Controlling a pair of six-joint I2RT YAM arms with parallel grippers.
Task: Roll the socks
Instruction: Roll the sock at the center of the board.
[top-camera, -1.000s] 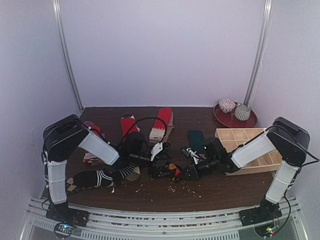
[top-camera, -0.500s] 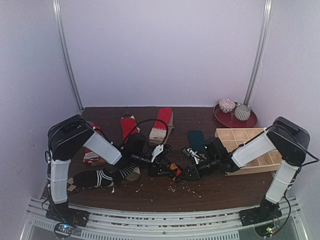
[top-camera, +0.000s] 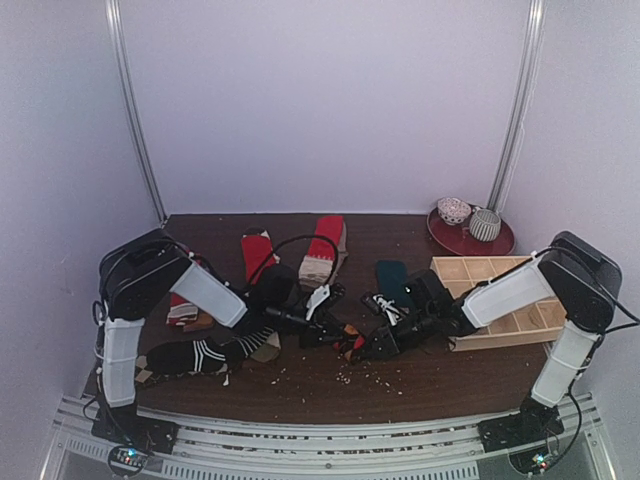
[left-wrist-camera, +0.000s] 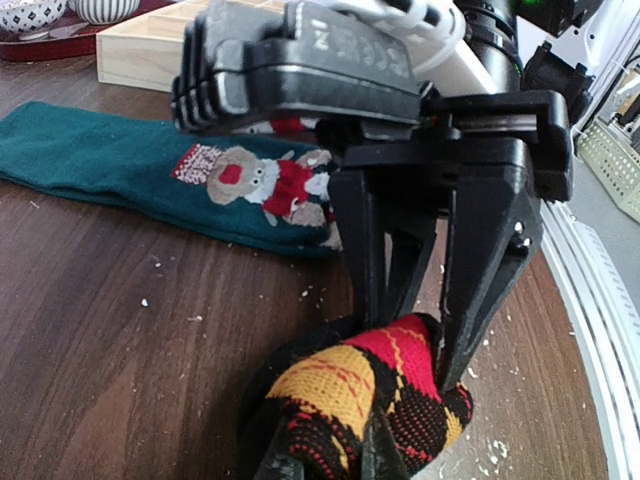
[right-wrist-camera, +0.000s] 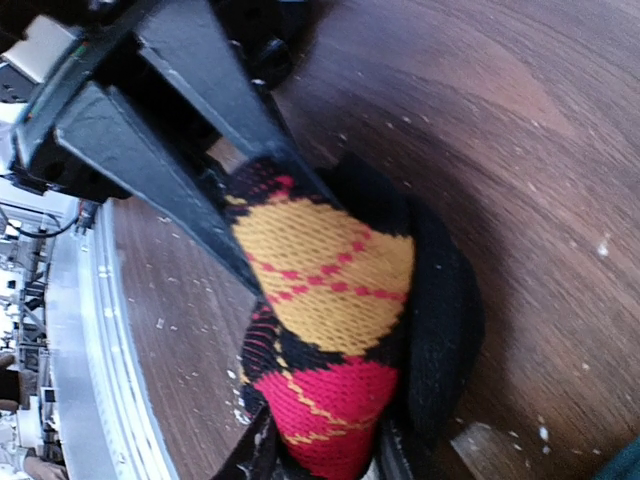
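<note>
From overhead I have both arms reaching in to the middle of the bench (top-camera: 300, 392). The left gripper (top-camera: 322, 333) and right gripper (top-camera: 368, 345) meet nose to nose on the argyle sock (top-camera: 347, 339); I can't make out either one's jaws from up here. A black-and-white striped sock (top-camera: 200, 354) lies under my left arm. Two red-and-beige socks (top-camera: 322, 248) lie further back, and a teal sock (top-camera: 392, 277) is near the right gripper. A wooden divider tray (top-camera: 478, 263) sits right, with a red plate (top-camera: 445, 238) behind it.
</note>
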